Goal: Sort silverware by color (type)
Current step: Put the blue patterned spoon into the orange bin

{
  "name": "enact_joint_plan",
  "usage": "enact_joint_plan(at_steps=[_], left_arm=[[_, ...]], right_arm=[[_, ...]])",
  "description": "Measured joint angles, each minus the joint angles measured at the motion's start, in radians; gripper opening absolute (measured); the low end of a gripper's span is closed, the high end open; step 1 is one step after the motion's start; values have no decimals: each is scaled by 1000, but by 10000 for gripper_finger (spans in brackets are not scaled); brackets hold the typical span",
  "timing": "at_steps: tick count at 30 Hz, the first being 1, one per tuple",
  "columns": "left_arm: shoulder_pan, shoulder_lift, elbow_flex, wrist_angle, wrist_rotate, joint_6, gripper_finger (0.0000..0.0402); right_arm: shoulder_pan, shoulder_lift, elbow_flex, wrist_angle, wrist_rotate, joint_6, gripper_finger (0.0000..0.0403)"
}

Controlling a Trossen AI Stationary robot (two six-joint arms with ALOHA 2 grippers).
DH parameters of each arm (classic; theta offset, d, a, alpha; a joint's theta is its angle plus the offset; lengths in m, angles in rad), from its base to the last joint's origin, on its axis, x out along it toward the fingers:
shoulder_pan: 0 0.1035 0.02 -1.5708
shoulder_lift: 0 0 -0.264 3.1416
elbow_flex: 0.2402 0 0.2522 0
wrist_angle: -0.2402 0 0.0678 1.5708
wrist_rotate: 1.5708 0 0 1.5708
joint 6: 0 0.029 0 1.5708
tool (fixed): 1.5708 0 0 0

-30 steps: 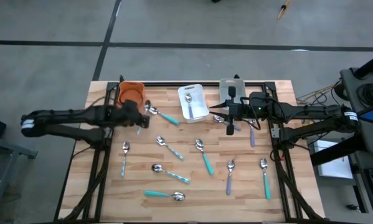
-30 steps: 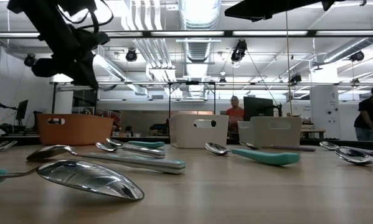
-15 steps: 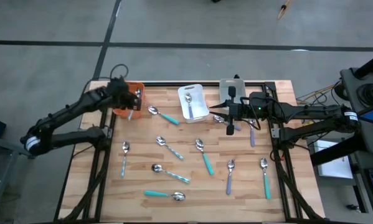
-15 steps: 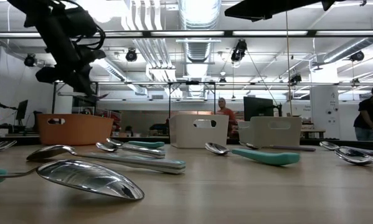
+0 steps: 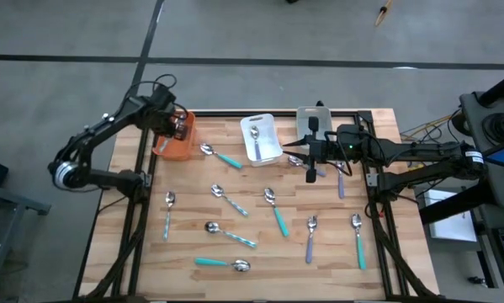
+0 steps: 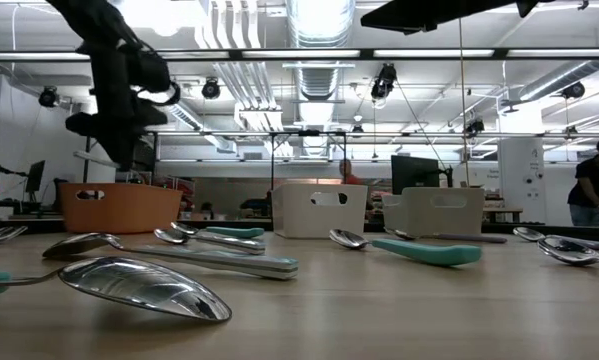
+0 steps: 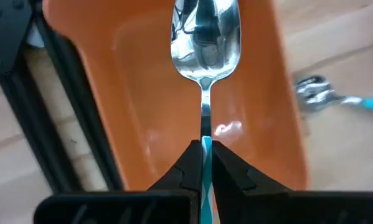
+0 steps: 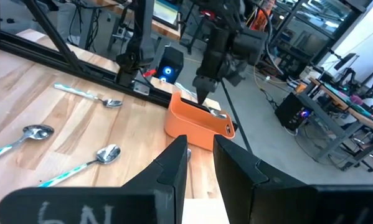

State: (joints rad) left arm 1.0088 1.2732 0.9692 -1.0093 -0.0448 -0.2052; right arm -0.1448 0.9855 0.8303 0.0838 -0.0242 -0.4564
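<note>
Left gripper: the left gripper (image 7: pixel 203 163) is clenched on the striped handle of a spoon (image 7: pixel 205 37), holding it above the orange bin (image 7: pixel 142 112), bowl end out ahead of the fingertips.
Orange bin: directly beneath that gripper; the part of its floor seen past the fingers looks bare.
White bin: well to the right of the left gripper, the white bin (image 5: pixel 261 139) has one piece with a metal head lying in it.
Grey bin: the grey bin (image 5: pixel 313 124) sits just behind the right gripper.
Right gripper: the right gripper (image 5: pixel 311 171) waits beside the grey bin. Its fingers stand slightly apart, and I cannot tell whether anything is between them.
Loose silverware: the other spoons lie scattered on the table (image 5: pixel 386 252), in front of both grippers and between them.
Handling: each piece is probably light and stiff. The polished head looks slippery, so the coloured handle is the better place to pinch, near its middle so it does not swing. Lying flat on the wood, a thin handle leaves little room for fingertips.
Left wrist view only: shows the grip itself, the stripes on the handle and the spoon lined up over the bin.
High view only: shows the whole spread and all three bins at once.
Low view only: shows how high the left arm hangs above the orange bin's rim.
Right wrist view only: shows the left arm over the orange bin from across the table.
</note>
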Motion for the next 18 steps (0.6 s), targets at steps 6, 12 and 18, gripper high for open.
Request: enact_joint_plan(at_steps=[6, 12, 18], left_arm=[[-2, 61, 27, -19, 1, -4, 2], [-2, 97, 30, 3, -20, -55, 2], [-2, 157, 30, 36, -36, -79, 2]], right_arm=[[0, 0, 0, -1, 0, 0, 68], [0, 0, 0, -2, 0, 0, 68], [0, 0, 0, -5, 0, 0, 68]])
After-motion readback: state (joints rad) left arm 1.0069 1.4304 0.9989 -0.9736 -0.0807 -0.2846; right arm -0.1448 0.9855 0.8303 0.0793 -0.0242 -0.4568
